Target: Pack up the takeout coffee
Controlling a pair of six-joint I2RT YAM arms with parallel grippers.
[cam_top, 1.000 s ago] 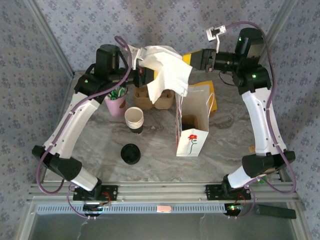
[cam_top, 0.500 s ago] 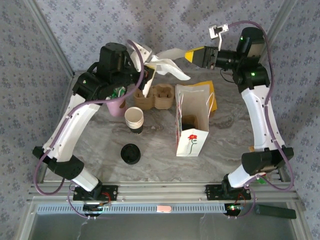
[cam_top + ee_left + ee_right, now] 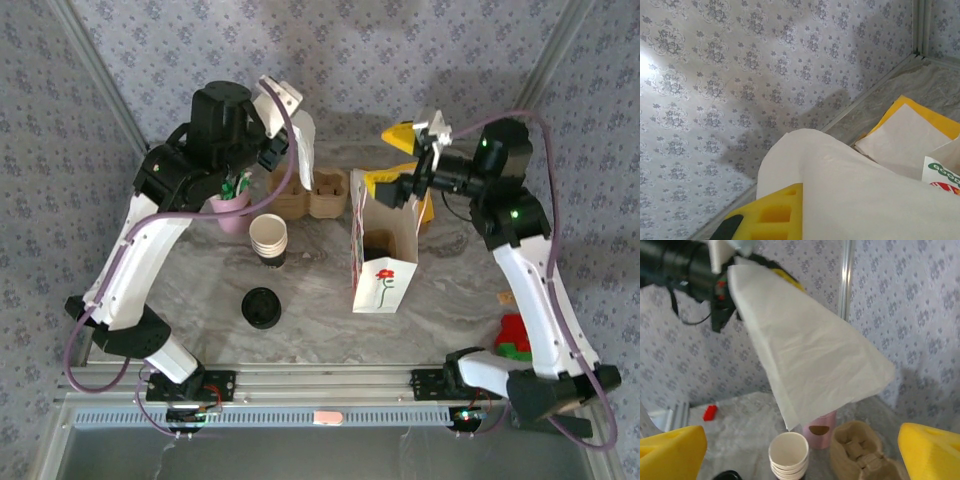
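Up at the back left, the left fingers (image 3: 771, 216) are clamped on a white napkin (image 3: 303, 150), which hangs from them in the air above the cardboard cup carrier (image 3: 312, 195). The right fingers (image 3: 400, 131) are spread wide with nothing between them, raised just behind the open paper bag (image 3: 385, 270); in the right wrist view the yellow pads sit at opposite bottom corners.

The takeout coffee (image 3: 261, 307) stands upright on the tabletop (image 3: 200, 290), black lid facing up, long axis vertical. It sits left of the bag and just in front of the stack of paper cups (image 3: 268, 237), touching neither, and well apart from both sets of fingers.
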